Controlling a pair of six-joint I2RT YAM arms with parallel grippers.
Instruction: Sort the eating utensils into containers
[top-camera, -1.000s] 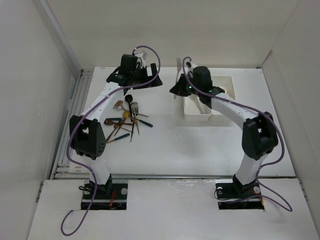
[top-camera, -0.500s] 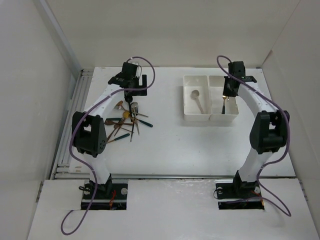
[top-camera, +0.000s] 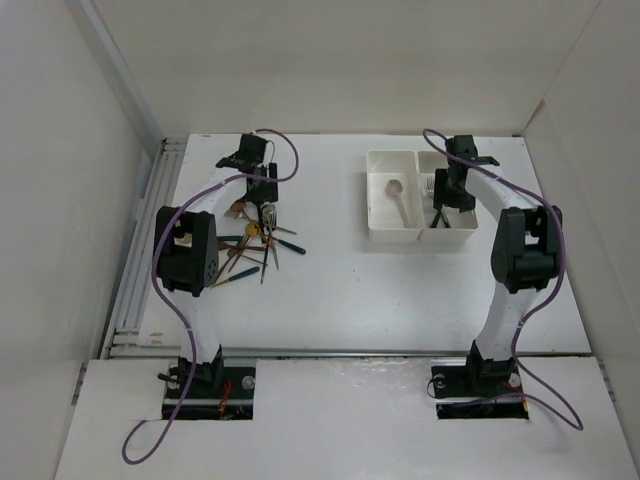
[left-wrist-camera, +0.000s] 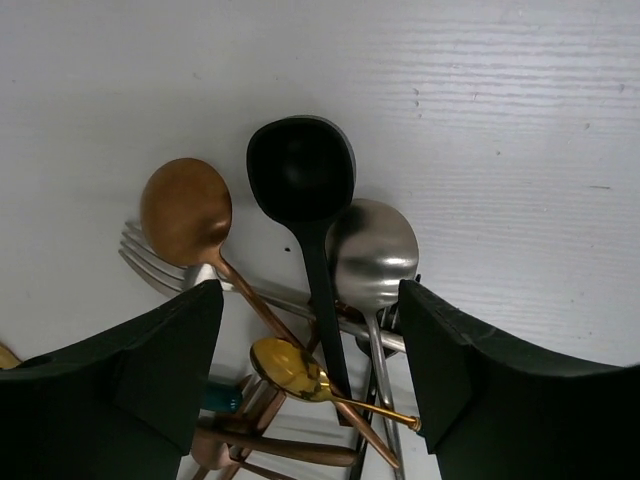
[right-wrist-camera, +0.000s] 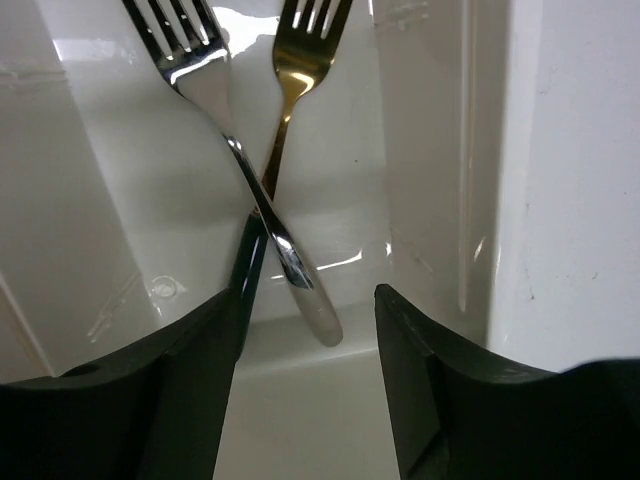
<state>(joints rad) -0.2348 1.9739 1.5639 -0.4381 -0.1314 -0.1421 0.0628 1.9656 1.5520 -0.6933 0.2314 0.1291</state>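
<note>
On a white table (top-camera: 340, 290), seen from above, the left gripper (top-camera: 263, 200) hangs over the far end of a loose pile of utensils (top-camera: 255, 245) on the table's left side. The right gripper (top-camera: 446, 198) dips into the right compartment of a white two-compartment tray (top-camera: 395, 236), well apart on the right. A lone spoon (top-camera: 397, 197) lies in the tray's left compartment. How far either gripper is spread cannot be told from this height.

Under the left wrist camera, the left gripper (left-wrist-camera: 310, 380) stands wide open and holds nothing, its dark fingers (left-wrist-camera: 130, 380) flanking the pile. Between them a black spoon (left-wrist-camera: 300, 180), a copper spoon (left-wrist-camera: 185, 205) and a silver spoon (left-wrist-camera: 372, 255) fan outward, bowls side by side. A small gold spoon (left-wrist-camera: 285, 362) rests across their handles, and a silver fork (left-wrist-camera: 150, 262) pokes out beneath the copper one.

Under the right wrist camera, the right gripper (right-wrist-camera: 305, 400) is likewise spread and empty, its fingers (right-wrist-camera: 160, 400) apart above the compartment's near wall. Inside the compartment, a shiny steel fork (right-wrist-camera: 215, 90) crosses a gold fork (right-wrist-camera: 295, 80), whose handle turns dark at its near end. Both sets of tines point away from the gripper.
</note>
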